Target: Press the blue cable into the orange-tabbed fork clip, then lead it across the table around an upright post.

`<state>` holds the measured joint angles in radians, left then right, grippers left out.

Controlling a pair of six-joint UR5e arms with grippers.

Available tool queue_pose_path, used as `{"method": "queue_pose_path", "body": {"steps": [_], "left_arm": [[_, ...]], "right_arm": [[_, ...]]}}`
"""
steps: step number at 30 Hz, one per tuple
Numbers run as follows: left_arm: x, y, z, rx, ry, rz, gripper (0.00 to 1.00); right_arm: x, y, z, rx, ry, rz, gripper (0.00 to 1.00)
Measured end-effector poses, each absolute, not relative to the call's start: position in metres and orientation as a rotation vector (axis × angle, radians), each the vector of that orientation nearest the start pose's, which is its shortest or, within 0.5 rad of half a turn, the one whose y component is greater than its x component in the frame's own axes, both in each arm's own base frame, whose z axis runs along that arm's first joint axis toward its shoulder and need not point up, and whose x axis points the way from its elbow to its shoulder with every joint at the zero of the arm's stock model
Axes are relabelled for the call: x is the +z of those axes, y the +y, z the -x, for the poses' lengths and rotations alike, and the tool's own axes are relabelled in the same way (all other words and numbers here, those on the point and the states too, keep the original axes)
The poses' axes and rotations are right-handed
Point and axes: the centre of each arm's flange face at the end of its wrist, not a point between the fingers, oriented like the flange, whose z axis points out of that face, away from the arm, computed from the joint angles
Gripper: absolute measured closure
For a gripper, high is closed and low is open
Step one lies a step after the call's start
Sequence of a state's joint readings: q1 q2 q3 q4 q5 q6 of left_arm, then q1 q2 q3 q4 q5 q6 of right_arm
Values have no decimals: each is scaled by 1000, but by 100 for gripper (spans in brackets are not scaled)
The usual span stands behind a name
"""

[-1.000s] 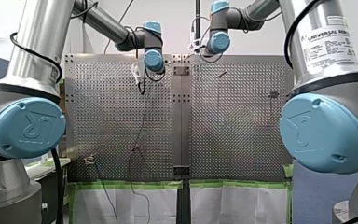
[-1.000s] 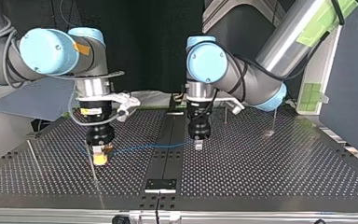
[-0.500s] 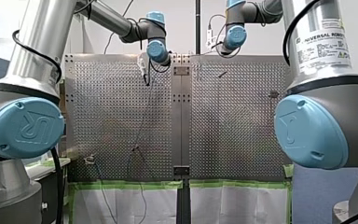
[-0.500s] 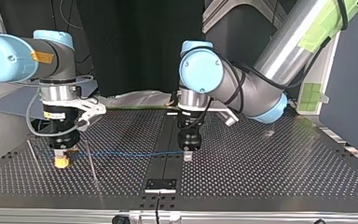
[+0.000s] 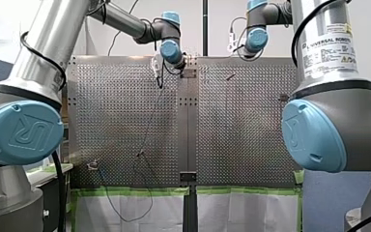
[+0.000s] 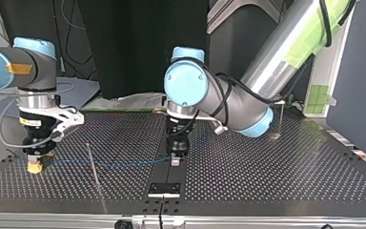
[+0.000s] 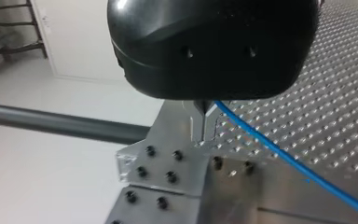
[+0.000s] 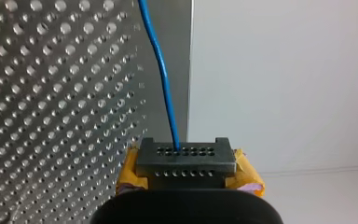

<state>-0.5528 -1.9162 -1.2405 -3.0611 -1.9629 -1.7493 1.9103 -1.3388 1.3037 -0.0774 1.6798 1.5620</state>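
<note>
As both arms slid toward top view's left, right gripper [image 6: 34, 166], clamped on blue cable [image 8: 164, 88], leads it past post [image 6: 92, 160]; left gripper's [image 6: 175, 161] grip: cannot tell

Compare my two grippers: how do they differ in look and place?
My right gripper shows yellow pads; my left gripper has slim metal fingers. My right gripper stands near the edge of the table at the top view's left; my left gripper stands over the dark middle strip. Both point down and grip the same blue cable, stretched between them.
</note>
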Motion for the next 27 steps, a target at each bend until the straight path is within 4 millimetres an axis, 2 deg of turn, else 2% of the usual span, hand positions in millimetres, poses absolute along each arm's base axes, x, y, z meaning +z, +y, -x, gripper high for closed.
{"method": "queue_pose_path", "body": {"steps": [11,17,22,27], "left_arm": [[454,-460,-494,-329,1534,-10,100],[466,-476,-497,-356,1503,-7,100],[486,-482,-500,-377,1465,4,100],[485,-503,-497,-400,1466,-15,100]], "right_arm": [[491,-536,-300,1404,-1047,-1279,100],[484,-544,-292,1385,-1062,-1279,100],[479,-550,-287,1374,-1073,-1279,100],[474,-557,-278,1357,-1086,-1273,100]]}}
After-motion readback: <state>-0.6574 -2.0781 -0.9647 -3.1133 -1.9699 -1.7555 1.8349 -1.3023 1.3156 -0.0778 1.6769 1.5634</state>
